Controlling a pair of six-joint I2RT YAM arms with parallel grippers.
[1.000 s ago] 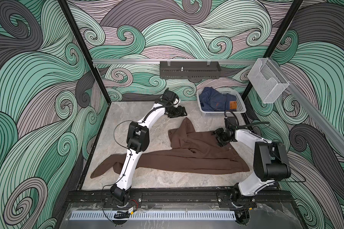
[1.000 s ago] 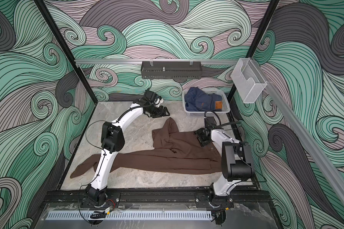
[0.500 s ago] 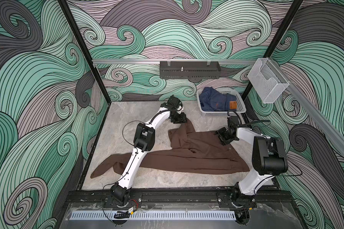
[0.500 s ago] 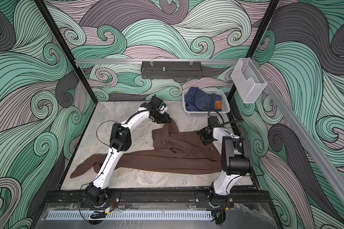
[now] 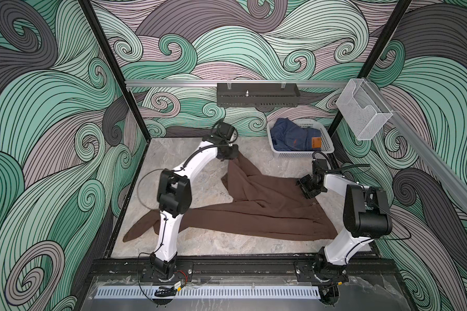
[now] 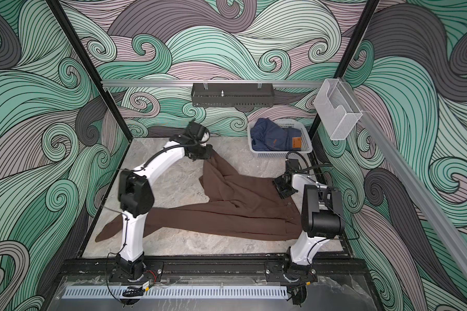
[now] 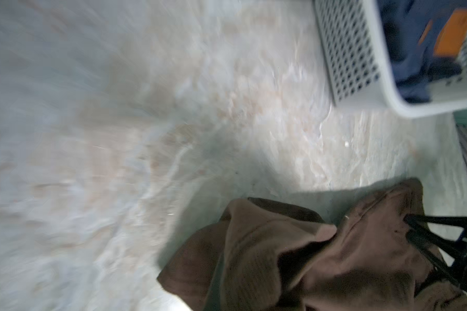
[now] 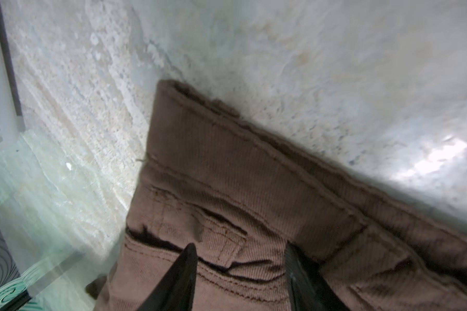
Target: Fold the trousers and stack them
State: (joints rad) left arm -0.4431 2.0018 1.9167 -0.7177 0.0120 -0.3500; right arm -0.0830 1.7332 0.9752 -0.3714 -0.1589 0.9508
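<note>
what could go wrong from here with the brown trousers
1. The left gripper is shut on just the end of one leg of the trousers; a pull could slip the fabric out.
2. The right gripper stands open over the waistband; if the left pulls first, the whole pair may slide.
3. The other leg runs past the left arm, where it could snag.

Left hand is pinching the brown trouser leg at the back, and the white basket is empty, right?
No: the basket holds blue clothing, seen in both top views. The left hand does pinch the trousers at the back.
</note>
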